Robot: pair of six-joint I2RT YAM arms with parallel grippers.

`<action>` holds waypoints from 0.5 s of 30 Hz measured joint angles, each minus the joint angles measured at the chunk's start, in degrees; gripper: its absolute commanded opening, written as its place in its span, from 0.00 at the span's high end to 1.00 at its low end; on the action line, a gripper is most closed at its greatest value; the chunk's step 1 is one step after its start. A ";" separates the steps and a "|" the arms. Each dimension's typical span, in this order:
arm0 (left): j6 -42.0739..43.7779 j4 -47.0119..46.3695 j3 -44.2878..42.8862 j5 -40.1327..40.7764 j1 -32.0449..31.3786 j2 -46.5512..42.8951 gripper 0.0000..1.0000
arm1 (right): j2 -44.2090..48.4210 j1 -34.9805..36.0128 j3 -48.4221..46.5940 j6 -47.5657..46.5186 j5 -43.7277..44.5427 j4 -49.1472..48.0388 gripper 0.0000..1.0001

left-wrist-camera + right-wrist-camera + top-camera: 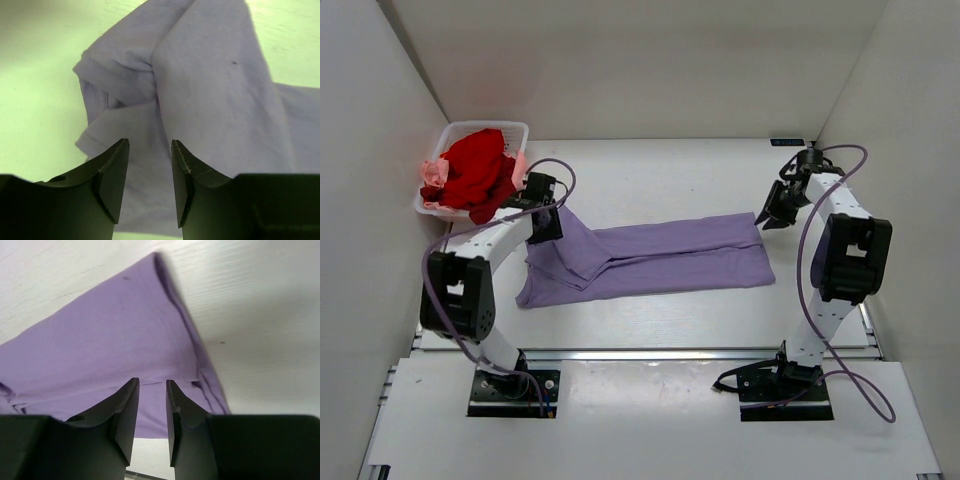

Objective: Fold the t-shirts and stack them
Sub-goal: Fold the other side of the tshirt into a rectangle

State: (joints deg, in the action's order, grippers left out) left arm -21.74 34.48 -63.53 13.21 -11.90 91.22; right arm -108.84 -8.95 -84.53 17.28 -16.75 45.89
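Frankly, I worry about the lavender shirt's (pixel 660 258) bunched sleeve at its end nearest the basket (pixel 515 124): pinch only the top layer there and I'd likely drag the folded strip open. The shirt lies flat on the counter (pixel 670 180), stretching away from the basket. Left jaws hang slightly parted over that end, right jaws narrower over the far end; both hold nothing.
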 measured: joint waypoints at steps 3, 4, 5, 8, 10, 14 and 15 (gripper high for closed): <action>0.63 -0.72 -1.27 1.70 -0.22 4.52 0.49 | 0.72 1.09 0.00 0.72 -0.74 -0.31 0.75; 0.76 -0.85 -2.01 2.14 -0.31 5.95 0.48 | 0.72 1.33 0.00 0.90 -1.07 -0.39 0.75; 0.92 -1.25 -2.73 2.51 -0.37 7.13 0.49 | 0.72 1.55 0.00 1.03 -1.29 -0.46 0.74; 1.18 -2.47 -4.98 3.52 -0.68 9.88 0.47 | 0.72 2.32 0.00 1.44 -1.79 -0.57 0.75; 1.36 -3.43 -5.92 4.04 -0.83 10.95 0.48 | 0.72 2.73 0.00 1.84 -1.97 -0.66 0.75; 1.81 -4.15 -7.41 4.92 -1.22 13.31 0.48 | 0.72 3.32 0.00 2.23 -2.23 -0.79 0.74; 2.05 -4.28 -7.58 5.14 -1.31 14.05 0.49 | 0.72 3.32 0.00 2.27 -2.27 -0.83 0.74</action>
State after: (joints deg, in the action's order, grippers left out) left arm -19.68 30.20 -71.11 18.35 -13.21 105.27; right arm -108.12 -5.63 -84.53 19.55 -19.03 45.06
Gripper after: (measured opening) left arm 0.519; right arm 0.258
